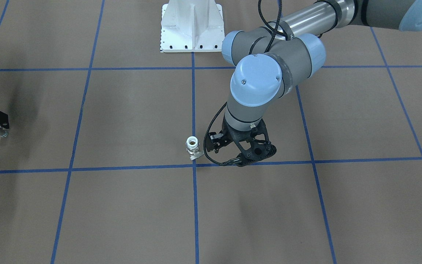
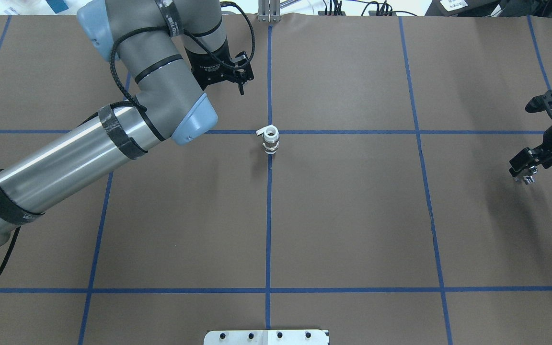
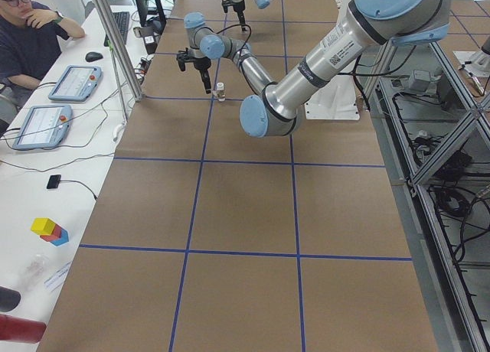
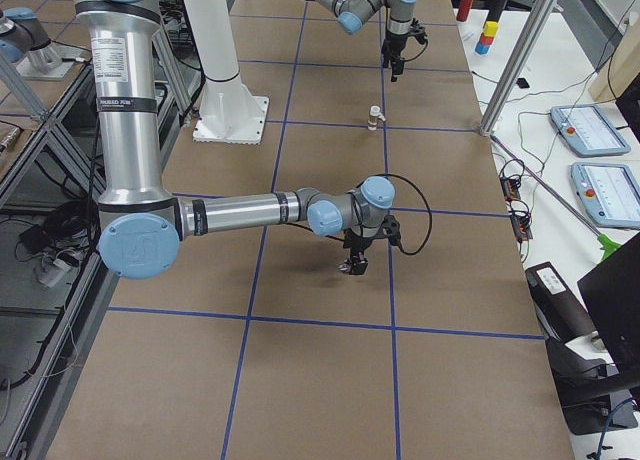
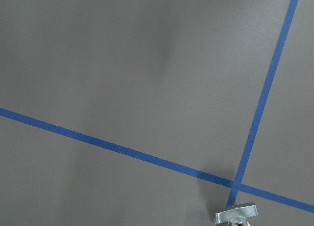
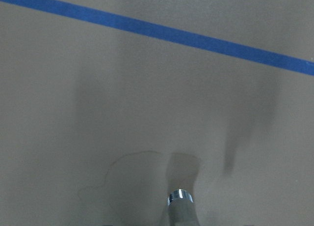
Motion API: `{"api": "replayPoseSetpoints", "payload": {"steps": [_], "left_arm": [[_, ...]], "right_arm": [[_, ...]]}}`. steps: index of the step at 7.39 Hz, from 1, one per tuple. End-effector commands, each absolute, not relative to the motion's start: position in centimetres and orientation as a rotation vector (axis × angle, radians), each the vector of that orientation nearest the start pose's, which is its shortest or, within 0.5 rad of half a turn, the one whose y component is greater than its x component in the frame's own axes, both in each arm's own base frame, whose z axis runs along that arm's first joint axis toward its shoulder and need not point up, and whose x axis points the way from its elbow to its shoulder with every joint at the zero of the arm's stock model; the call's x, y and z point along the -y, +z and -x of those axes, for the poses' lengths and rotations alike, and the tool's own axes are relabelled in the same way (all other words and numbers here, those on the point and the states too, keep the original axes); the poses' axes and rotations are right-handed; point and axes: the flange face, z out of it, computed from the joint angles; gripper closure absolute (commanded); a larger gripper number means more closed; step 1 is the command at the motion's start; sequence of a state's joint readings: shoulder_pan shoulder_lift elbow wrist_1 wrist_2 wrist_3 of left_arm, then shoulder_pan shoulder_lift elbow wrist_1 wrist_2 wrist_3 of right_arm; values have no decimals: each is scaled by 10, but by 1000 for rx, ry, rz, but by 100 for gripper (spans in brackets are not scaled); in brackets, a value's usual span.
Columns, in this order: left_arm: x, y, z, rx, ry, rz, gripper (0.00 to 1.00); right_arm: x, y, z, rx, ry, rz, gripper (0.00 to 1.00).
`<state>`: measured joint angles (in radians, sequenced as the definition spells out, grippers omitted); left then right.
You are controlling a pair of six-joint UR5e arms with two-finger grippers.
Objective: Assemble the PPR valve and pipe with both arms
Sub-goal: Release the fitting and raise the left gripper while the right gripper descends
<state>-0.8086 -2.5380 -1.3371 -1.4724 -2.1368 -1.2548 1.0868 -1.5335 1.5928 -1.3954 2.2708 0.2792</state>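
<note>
Left gripper (image 1: 241, 161) is hovering near the valve (image 1: 192, 146), open. That valve is standing upright in the middle of the bench (image 2: 352, 215). Right gripper (image 2: 523, 173) is open over the pipe (image 2: 527, 180) at the right edge, well apart.

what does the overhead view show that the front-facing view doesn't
Only overhead: the table's far edge, with cables beyond it. Only front-facing: the upright body of the white base pedestal; overhead catches just its bolted foot. Both: the PPR valve standing upright on the centre blue line, the left gripper near it but not touching, and the right gripper far off to the side, open over the pipe.
</note>
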Motion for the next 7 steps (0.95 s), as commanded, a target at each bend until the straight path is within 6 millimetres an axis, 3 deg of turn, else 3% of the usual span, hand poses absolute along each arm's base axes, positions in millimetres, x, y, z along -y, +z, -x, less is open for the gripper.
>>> {"api": "replayPoseSetpoints", "payload": {"steps": [1,4,7], "left_arm": [[613,151,-475,-815,-284,136,0],[613,150,-475,-816,-285,134,0],[613,152,-475,-814,-286,135,0]], "right_arm": [[492,625,181,727,-301,58,18],[493,627,182,729,-298,66,38],[497,626,184,730,-298,64,46]]}}
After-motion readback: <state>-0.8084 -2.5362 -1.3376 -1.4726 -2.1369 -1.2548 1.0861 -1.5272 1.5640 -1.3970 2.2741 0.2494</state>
